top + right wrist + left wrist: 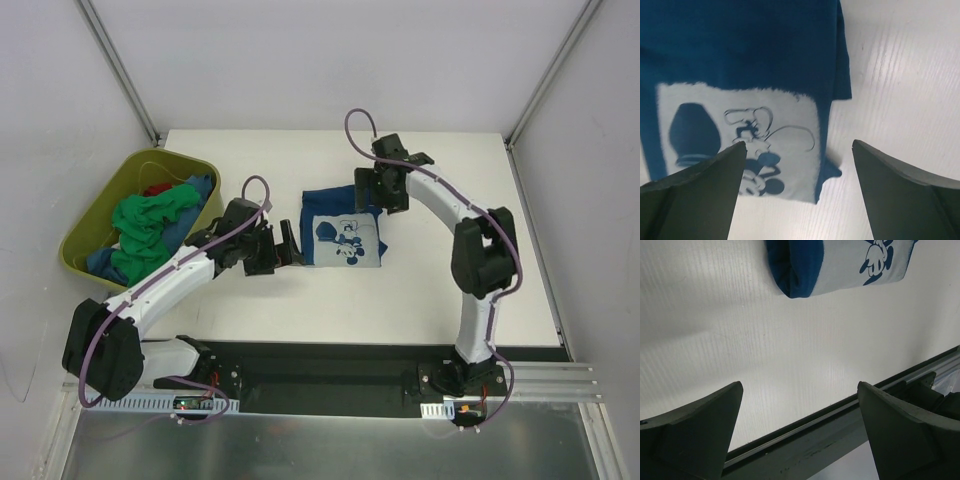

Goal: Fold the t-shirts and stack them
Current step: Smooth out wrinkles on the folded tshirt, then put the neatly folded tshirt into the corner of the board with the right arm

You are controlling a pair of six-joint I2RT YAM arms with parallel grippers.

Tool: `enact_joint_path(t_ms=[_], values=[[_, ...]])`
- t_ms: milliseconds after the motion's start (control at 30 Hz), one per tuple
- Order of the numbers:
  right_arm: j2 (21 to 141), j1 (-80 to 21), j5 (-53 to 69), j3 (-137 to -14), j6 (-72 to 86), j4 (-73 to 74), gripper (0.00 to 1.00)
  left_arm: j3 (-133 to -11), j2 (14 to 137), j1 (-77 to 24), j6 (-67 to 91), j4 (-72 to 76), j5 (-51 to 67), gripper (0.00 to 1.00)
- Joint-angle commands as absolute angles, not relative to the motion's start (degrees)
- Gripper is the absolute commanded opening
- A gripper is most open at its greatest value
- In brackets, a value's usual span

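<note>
Centre frame, the navy t-shirt (345, 232) lies folded on the bench (450, 285) — left gripper (290, 244) and right gripper (386, 196) gape empty. Snagging its seemingly loose flap could undo the fold.

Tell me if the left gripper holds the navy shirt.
No, the left gripper is open above the table, the navy shirt lying apart from it.

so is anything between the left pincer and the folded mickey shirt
Nothing, just bare table between left pincer and shirt, shown in the left wrist view.
</note>
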State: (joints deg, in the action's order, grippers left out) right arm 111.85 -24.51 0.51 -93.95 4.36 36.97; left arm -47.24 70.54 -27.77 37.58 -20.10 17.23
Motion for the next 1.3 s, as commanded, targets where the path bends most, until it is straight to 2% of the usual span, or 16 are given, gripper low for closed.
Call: enact_joint_path(t_ms=[0,67,133,300,367,467,733,1067,1267], values=[[119.2,-24.3,-3.0,-102.2,-3.1,41.7,0.86,-46.1,68.6,-26.5,36.1,-21.3,16.4,0.99],[123.4,-24.3,-3.5,-105.5,-4.0,43.8,0.84,-45.9,68.6,-26.0,36.0,-21.4,16.3,0.99],[125.5,-24.4,-2.3,-109.0,-4.4,44.9,0.77,-45.8,68.6,-25.8,35.8,-21.4,15.8,0.99],[129.1,-24.4,1.4,-109.9,-1.8,45.4,0.56,-45.8,69.3,-24.9,35.8,-21.3,15.5,0.99],[130.2,-24.2,2.4,-109.9,-0.5,45.7,0.5,-45.8,69.6,-24.5,35.8,-21.4,15.5,0.99],[131.1,-23.3,3.6,-109.2,-0.2,45.6,0.32,-46.0,69.7,-24.2,35.6,-21.3,15.6,0.99],[129.9,-18.9,10.9,-107.8,0.4,44.8,0.1,-47.0,71.0,-23.8,35.5,-21.3,15.0,0.99],[131.7,-7.6,9.1,-114.5,-10.5,50.6,0.06,-51.2,78.6,-23.3,34.5,-21.4,13.9,0.99],[136.7,-0.9,9.0,-125.0,-19.1,55.1,0.08,-54.4,79.7,-23.2,33.7,-21.3,13.7,0.99]])
